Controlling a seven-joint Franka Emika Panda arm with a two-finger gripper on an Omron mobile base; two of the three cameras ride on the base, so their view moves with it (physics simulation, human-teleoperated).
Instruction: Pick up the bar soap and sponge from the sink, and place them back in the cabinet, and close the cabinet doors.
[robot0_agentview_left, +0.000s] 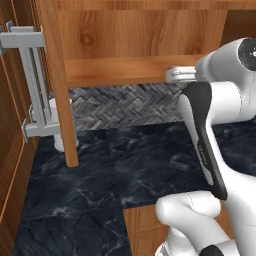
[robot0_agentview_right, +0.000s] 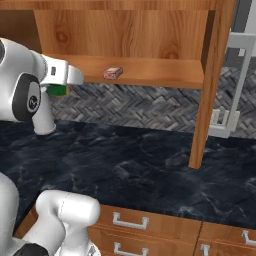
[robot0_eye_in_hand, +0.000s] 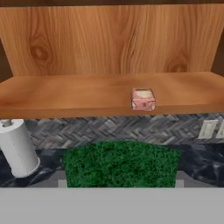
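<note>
My gripper (robot0_eye_in_hand: 120, 179) is shut on the sponge (robot0_eye_in_hand: 120, 162), whose green top fills the low middle of the hand view. In the right base view the sponge (robot0_agentview_right: 58, 90) hangs under the hand at the left, just below the front edge of the cabinet shelf (robot0_agentview_right: 150, 70). The bar soap (robot0_eye_in_hand: 143, 99), pinkish-brown with a paler top, lies on that shelf (robot0_eye_in_hand: 78, 94), ahead of the gripper and slightly right. The bar soap (robot0_agentview_right: 113, 73) sits near the shelf's front edge. Both cabinet doors stand open, edge-on: one (robot0_agentview_left: 57, 75) at the left, one (robot0_agentview_right: 215, 75) at the right. The sink is out of view.
A white paper towel roll (robot0_eye_in_hand: 17, 148) stands on the dark marble counter (robot0_agentview_left: 125, 165) under the shelf's left end, behind the left door (robot0_agentview_left: 61, 135). Grey bar handles stick out from the doors (robot0_agentview_left: 32, 80) (robot0_agentview_right: 240, 85). A wall outlet (robot0_eye_in_hand: 208, 129) sits on the herringbone backsplash.
</note>
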